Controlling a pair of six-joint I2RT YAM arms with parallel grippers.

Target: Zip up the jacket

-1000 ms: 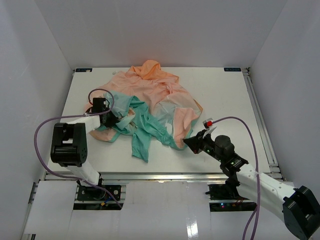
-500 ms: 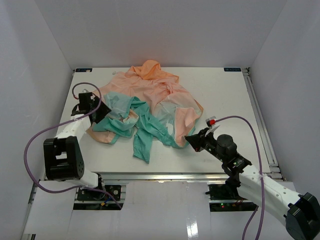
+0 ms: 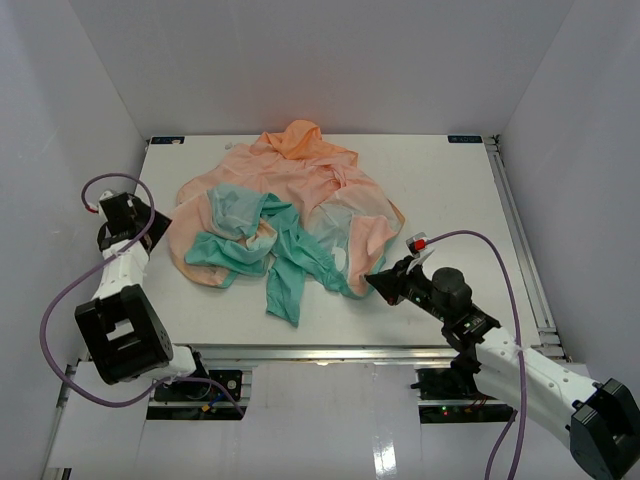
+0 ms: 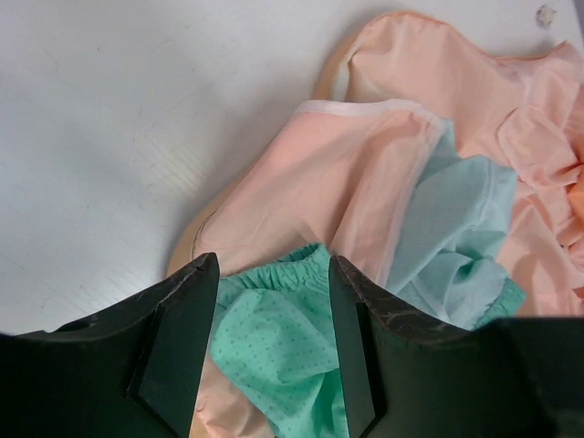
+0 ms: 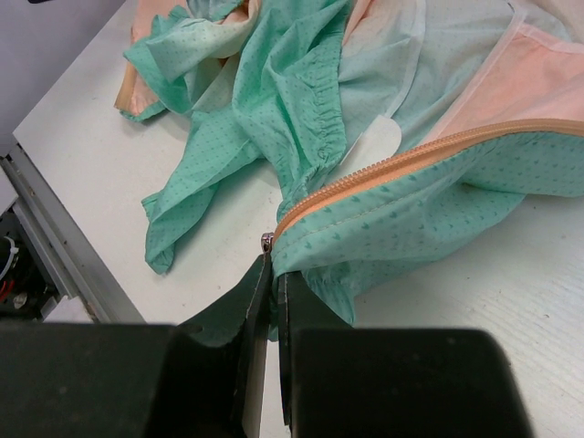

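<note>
White arms (image 3: 520, 365) with black joints trail purple cables (image 3: 465, 235).

The white table (image 3: 450, 190) carries one thing that I can see, the jacket (image 3: 290, 210), lying crumpled in a loose heap from the middle of the surface out toward 10 and 12 o'clock. Its peach-orange hood end points to 12 o'clock, close to the far edge, while the twisted teal-green sleeves and hem trail down toward 6 and 7 o'clock. One teal corner, edged with the orange zipper, reaches out toward 4 o'clock.
</note>
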